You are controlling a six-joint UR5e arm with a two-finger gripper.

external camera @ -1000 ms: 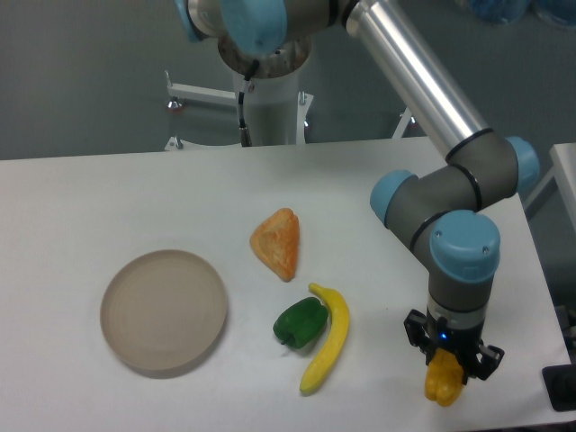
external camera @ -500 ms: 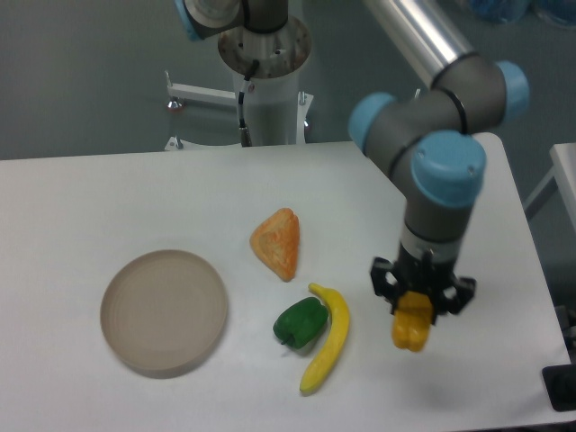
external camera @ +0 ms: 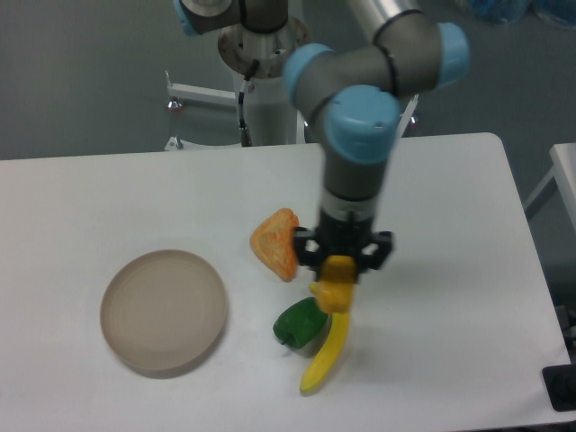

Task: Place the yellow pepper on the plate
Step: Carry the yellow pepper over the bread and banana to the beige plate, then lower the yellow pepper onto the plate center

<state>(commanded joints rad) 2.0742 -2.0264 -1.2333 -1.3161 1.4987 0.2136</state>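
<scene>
The gripper (external camera: 339,270) points straight down and its two black fingers are pinching the yellow pepper (external camera: 337,285), which hangs between them, lifted off the table (external camera: 450,270). The wrist of the arm (external camera: 360,135) stands vertical above the gripper, and the grey links with blue caps bend back up toward the top of the picture.

Taking the plate (external camera: 163,311) as landmark: the held pepper is well to the right of the plate, apart from it, and in the picture it overlaps the upper end of the banana (external camera: 328,349). The banana lies right of the plate, long and curved. The green pepper (external camera: 299,322) lies between the plate and the banana, touching the banana's side or just beside it. An orange wedge-shaped toy food (external camera: 277,243) lies up and right of the plate, just beside the gripper's left finger in the picture.
</scene>
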